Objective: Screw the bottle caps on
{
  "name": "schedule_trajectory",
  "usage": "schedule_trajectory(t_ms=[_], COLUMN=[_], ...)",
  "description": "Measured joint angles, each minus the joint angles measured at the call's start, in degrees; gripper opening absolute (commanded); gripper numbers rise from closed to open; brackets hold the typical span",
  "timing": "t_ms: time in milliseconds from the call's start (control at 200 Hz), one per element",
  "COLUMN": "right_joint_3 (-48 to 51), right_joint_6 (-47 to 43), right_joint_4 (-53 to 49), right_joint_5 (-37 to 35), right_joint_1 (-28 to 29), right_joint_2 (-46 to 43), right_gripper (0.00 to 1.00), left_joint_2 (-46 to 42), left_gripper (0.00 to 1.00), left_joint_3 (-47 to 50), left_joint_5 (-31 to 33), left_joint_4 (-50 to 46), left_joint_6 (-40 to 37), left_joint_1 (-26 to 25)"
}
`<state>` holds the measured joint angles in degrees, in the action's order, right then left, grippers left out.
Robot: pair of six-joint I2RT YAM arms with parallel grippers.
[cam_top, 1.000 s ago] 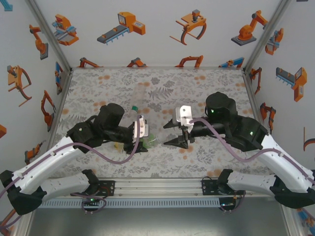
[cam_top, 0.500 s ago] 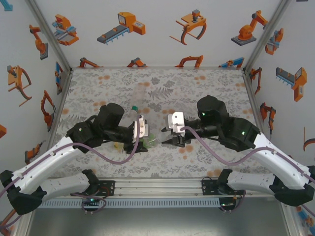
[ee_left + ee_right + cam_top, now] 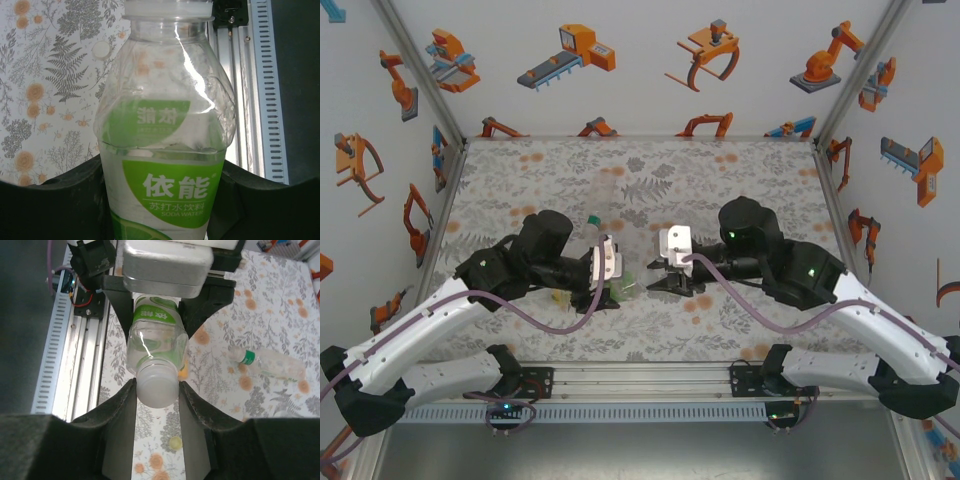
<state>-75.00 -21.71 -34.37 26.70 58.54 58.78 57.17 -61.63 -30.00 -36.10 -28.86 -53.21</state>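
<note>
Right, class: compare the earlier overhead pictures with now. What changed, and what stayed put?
The right gripper moved left to the bottle and closed its fingers on the cap. The left gripper kept holding the bottle in place; the lying bottle did not move.

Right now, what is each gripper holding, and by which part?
The left gripper clamps the green-labelled bottle at its labelled body. The right gripper grips the white cap by its sides, on that bottle's neck.
</note>
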Motion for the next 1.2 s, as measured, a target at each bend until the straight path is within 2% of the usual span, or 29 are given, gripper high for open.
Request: schedule_trajectory(t_ms=[85,275,396,551,671,696,796,956,1076,1202], right_joint_3=[1.5,4.2,4.3,4.3,5.5,5.5,5.0,0.3,-2.3,-2.5], right_joint_6=[7.9,34.8,57.2,84.1,96.5,98.0,99.5,90.4,79.2,63.6], right_joint_4=[2.3,6.3,5.4,1.7,0.8,0.6,-0.1,-2.3,-1.1,1.9], right_joint_5=[-2.7,-10.8,-17.2,-21.1,-22.4,-22.7,-23.5,-24.4,-24.6,-22.8], right_joint_1=[0.2,0.2,0.3,-0.1,-0.2,-0.2,-0.2,-0.1,0.1,0.1], right_joint_2=[-0.7,-1.5,-0.9,1.4,2.0,2.1,2.3,3.0,2.2,0.2], right_gripper=[0.0,0.0,0.0,0.0,0.0,0.05,0.33,0.53,0.57,0.57], left_joint_2=[0.0,-0.3,-0.3,-0.3,-0.2,-0.1,0.0,0.0,0.0,0.0], left_gripper=[0.0,0.0,0.0,0.0,0.0,0.0,0.0,0.0,0.0,0.0], left_joint_3=[0.0,0.0,0.0,0.2,0.3,0.3,0.3,0.3,0.3,0.3], left_joint_5=[0.6,3.1,5.1,8.0,9.5,9.7,9.9,8.6,6.5,4.9], left_joint_4=[-0.2,-0.4,0.0,-1.8,-2.9,-2.9,-2.7,0.7,2.3,2.6], left_joint_6=[0.0,0.0,0.0,0.0,0.0,0.0,0.0,-0.2,-0.5,-0.5], left_joint_1=[0.0,0.0,0.1,0.1,0.1,0.1,0.2,0.1,0.0,0.0])
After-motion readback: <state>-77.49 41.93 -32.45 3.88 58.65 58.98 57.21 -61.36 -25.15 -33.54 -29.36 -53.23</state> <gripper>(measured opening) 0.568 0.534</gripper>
